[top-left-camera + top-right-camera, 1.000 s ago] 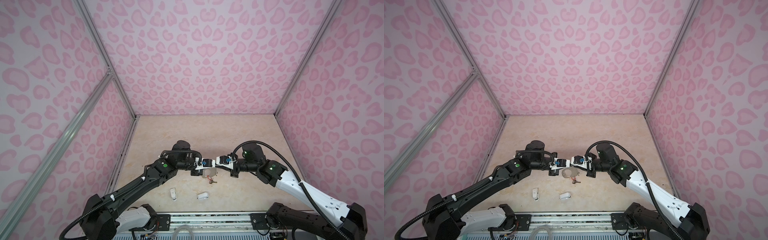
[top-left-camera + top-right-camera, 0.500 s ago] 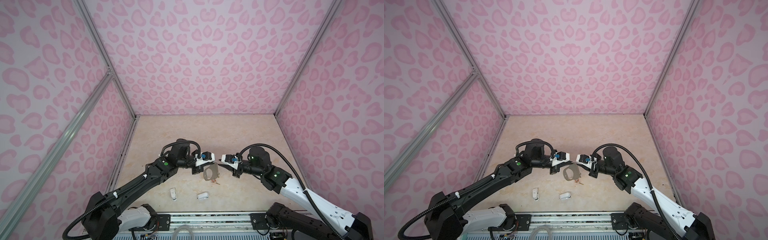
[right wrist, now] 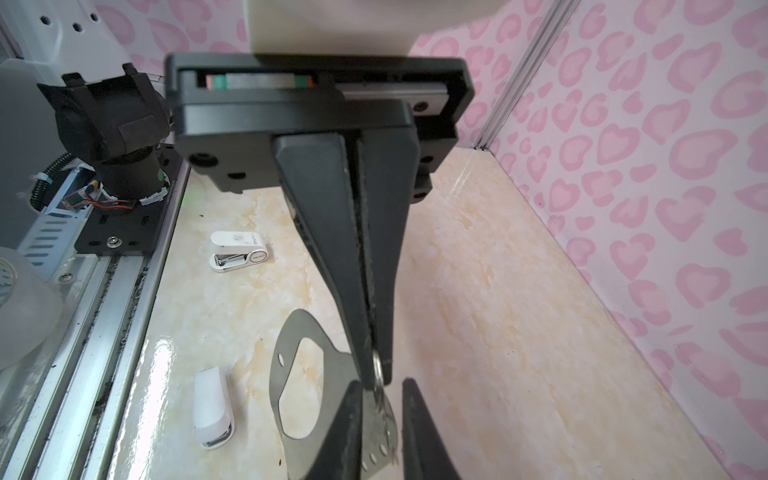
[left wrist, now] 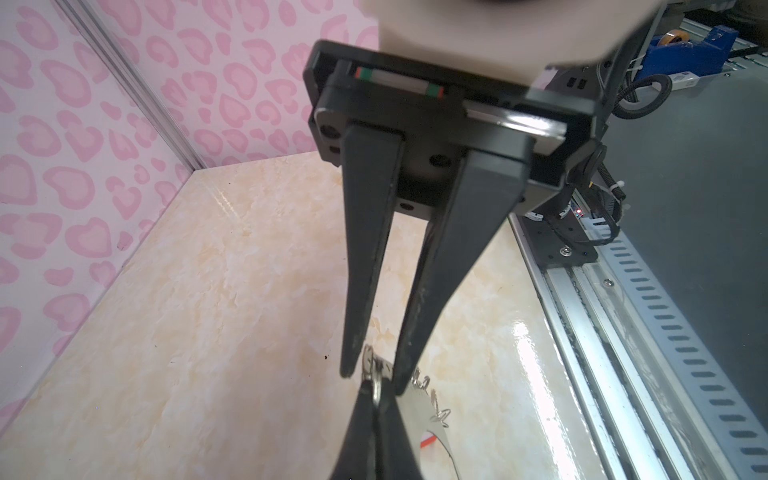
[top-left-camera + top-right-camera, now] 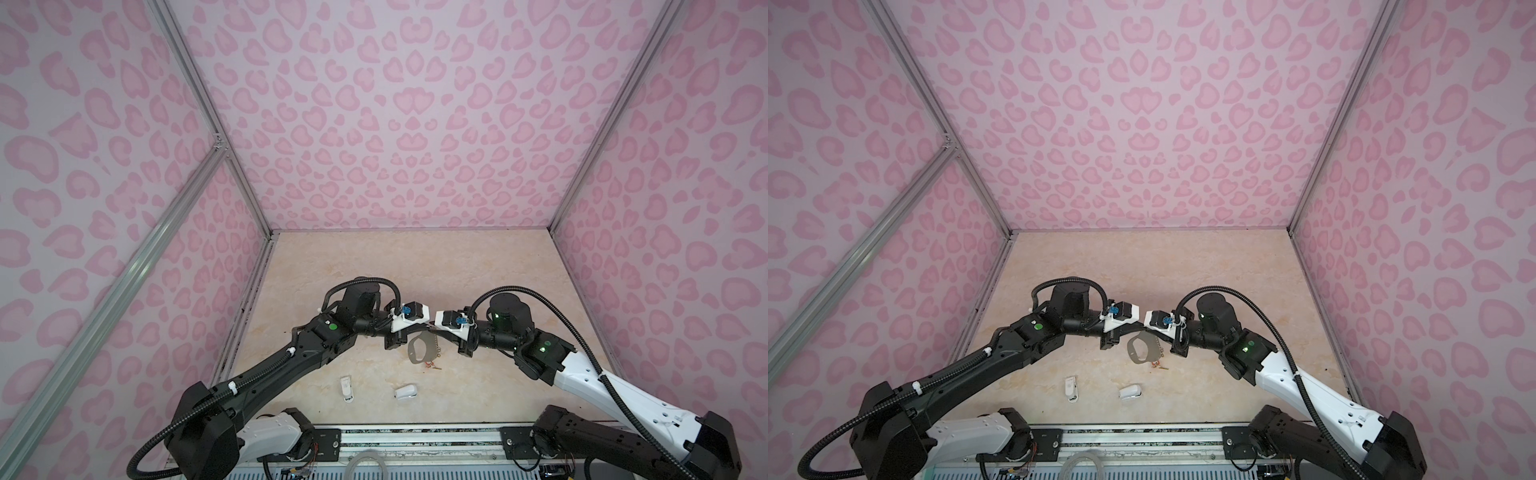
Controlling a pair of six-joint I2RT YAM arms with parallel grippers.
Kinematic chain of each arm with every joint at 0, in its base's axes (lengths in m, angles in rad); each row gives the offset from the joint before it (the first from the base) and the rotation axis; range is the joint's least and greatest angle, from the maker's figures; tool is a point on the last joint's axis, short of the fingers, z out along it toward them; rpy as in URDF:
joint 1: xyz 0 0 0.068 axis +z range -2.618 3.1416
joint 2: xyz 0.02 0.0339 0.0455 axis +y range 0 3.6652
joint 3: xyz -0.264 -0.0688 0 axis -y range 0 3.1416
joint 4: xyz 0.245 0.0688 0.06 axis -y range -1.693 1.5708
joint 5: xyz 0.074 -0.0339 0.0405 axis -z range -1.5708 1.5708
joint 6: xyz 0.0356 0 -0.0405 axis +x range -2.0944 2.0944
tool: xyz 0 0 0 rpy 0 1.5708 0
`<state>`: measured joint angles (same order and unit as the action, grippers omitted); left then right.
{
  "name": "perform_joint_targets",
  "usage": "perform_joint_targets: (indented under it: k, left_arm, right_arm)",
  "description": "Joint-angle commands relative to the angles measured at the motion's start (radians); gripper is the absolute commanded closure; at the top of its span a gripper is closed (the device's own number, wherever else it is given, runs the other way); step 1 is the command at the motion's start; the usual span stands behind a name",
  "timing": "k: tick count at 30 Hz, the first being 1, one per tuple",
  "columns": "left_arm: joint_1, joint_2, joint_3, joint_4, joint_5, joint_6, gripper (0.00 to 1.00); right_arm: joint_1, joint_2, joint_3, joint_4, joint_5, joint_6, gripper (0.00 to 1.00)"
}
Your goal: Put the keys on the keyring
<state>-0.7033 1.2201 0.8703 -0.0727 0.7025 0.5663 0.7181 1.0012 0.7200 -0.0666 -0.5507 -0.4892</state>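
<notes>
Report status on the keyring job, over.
Left gripper shut on keyring, plate held up. Right gripper closing in at its edge. Orange-tagged key loose on table beneath; blue one unseen. White staplers apart, not in the way.

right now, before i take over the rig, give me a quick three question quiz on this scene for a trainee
1. True or false: the keyring lies flat on the table, clear of both end effectors.
2. How many small white staplers lie on the table? A one, B two, C three.
3. Fill in: the ___ end effector pinches a silver piece at the keyring's rim, its fingers nearly together.

Key
1. False: the left end effector holds it and the right end effector is still closing in.
2. B.
3. Left.
</notes>
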Motion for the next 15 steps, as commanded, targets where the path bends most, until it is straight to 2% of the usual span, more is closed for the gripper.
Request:
perform_joint_targets:
  k: [1, 7, 8, 11, 15]
  left_arm:
    - [0.0, -0.01, 0.008, 0.023, 0.027, 0.034, 0.96]
    - [-0.001, -0.002, 0.025, -0.012, 0.034, 0.076, 0.96]
    - [-0.002, 0.001, 0.028, -0.018, 0.032, 0.08, 0.94]
    - [-0.002, -0.001, 0.035, -0.022, 0.008, 0.08, 0.77]
    - [0.002, -0.017, 0.046, -0.039, -0.044, 0.084, 0.65]
  right_arm:
    - [0.001, 0.008, 0.011, 0.018, 0.022, -0.001, 0.85]
    - [0.003, 0.017, 0.011, 0.035, 0.019, -0.004, 0.98]
    - [0.003, 0.018, 0.012, 0.033, 0.018, -0.008, 1.0]
    - [0.003, 0.02, 0.012, 0.031, 0.022, -0.014, 1.0]
    - [0.004, 0.028, 0.021, 0.025, 0.014, -0.022, 1.0]
